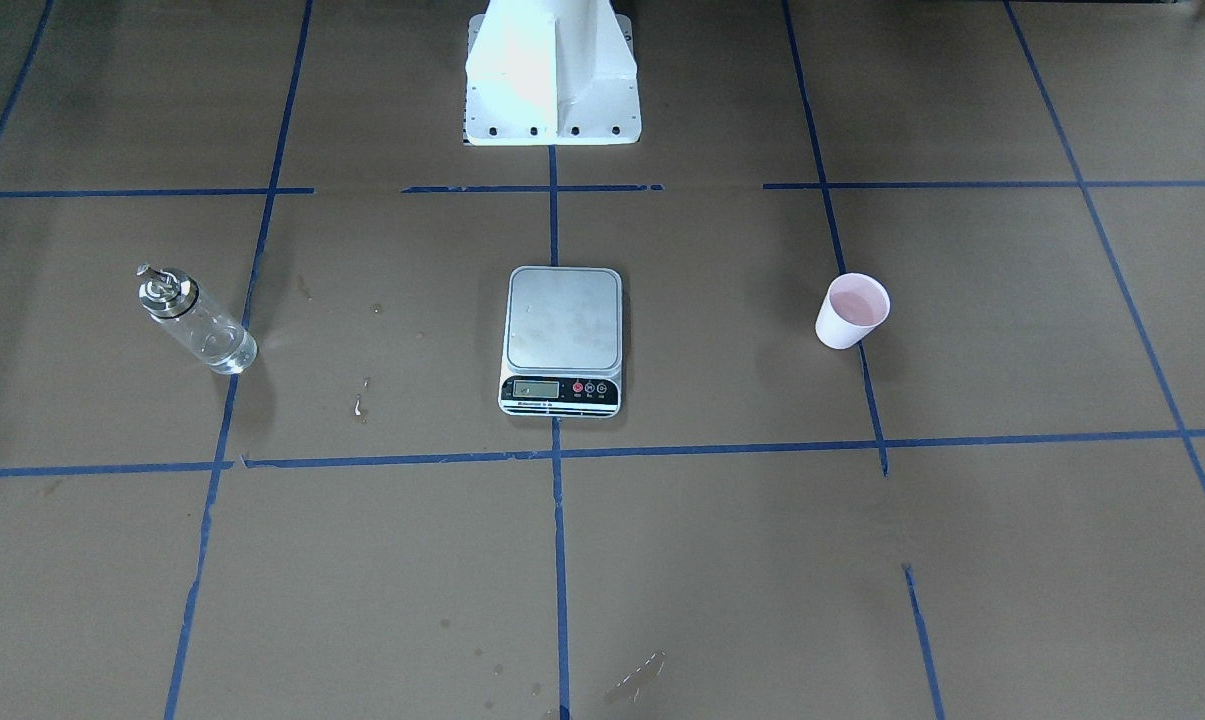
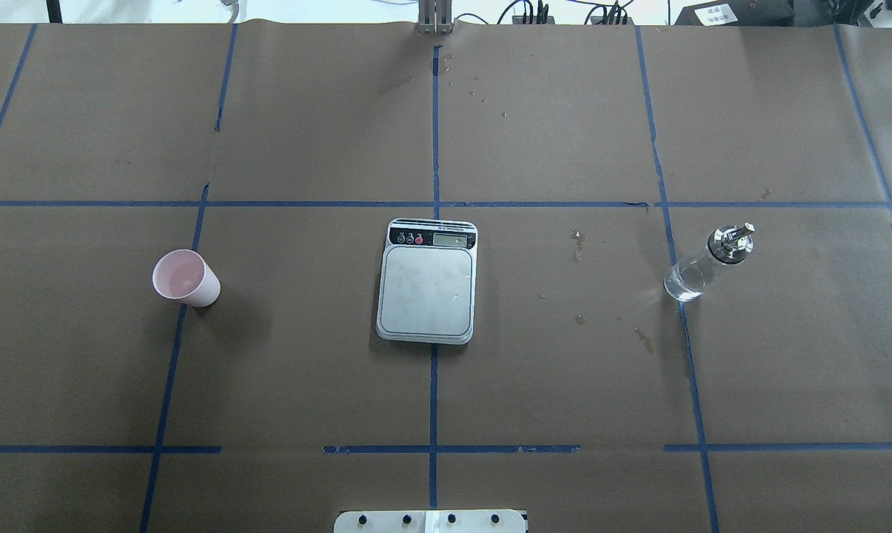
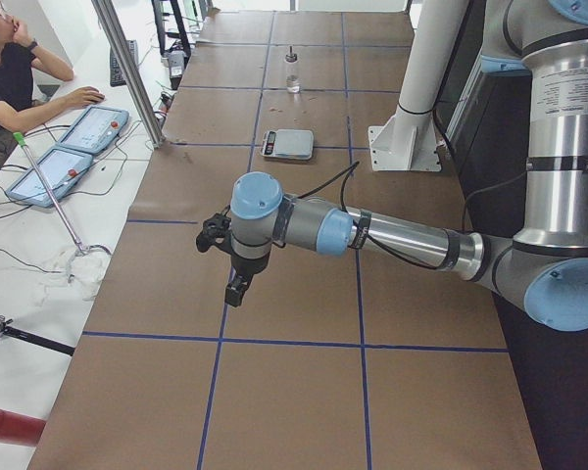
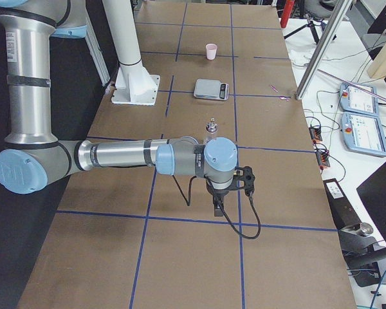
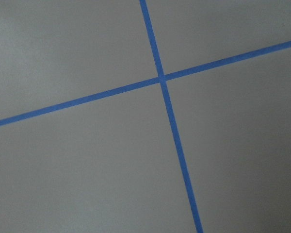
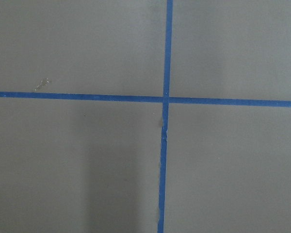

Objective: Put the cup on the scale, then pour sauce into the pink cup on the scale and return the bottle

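- At the middle of the table sat the scale, its platform bare. The cup stood upright well apart on the robot's left. The bottle stood upright well apart on its right.
- That layout looked deliberate: each thing lay on the side of the arm likely to fetch it, with the scale between them as the shared target. No step seemed begun.
- Neither top-down view showed an arm; only the side views did. The left gripper hung over bare paper toward the table's left end. The right gripper hung likewise toward the right end, short of the bottle.
- Whether either claw was released or clenched I cannot tell, since they appeared only from the side.
- The cup did not show in the left-end view, though the right-end view caught it beyond the scale.
- Both wrist cameras saw only blue tape crossing on brown paper, so no task thing lay beneath either hand.
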`<state>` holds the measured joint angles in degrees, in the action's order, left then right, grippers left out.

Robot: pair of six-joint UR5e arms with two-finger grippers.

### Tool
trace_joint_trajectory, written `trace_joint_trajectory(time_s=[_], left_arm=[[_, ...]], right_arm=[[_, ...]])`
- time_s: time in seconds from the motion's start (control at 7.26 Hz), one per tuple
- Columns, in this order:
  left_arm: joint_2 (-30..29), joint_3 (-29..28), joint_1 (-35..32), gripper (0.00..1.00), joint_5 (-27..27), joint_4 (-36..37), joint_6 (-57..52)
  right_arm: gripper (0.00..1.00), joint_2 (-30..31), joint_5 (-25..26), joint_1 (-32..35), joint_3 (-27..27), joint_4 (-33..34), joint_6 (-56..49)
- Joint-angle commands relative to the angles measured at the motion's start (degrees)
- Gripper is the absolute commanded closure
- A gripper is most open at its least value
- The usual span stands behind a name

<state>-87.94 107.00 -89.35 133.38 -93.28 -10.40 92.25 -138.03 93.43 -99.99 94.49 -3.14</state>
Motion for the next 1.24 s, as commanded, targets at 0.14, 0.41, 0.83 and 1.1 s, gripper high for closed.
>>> trace_joint_trajectory(time_s=[0.14,0.41,0.83,1.1], left_arm=[[-3.9,1.7,6.3,0.0,0.2,-2.1,5.8],[-6.0,3.2,18.1,0.0,-0.2,-4.8,30.4],[-6.0,3.5,28.5,0.0,-3.3,-10.6,53.5],[-6.1,3.4,34.9,0.0,-10.0,-13.9,66.5]], right_arm=[[0.0,-0.1,-0.1,0.0,-0.8,0.1,-0.2],[0.0,-0.2,0.0,0.0,-0.6,-0.4,-0.4],[0.0,2.4,0.0,-0.2,-0.4,-7.3,1.1],[0.0,2.2,-0.1,-0.2,-0.3,-7.2,2.0]])
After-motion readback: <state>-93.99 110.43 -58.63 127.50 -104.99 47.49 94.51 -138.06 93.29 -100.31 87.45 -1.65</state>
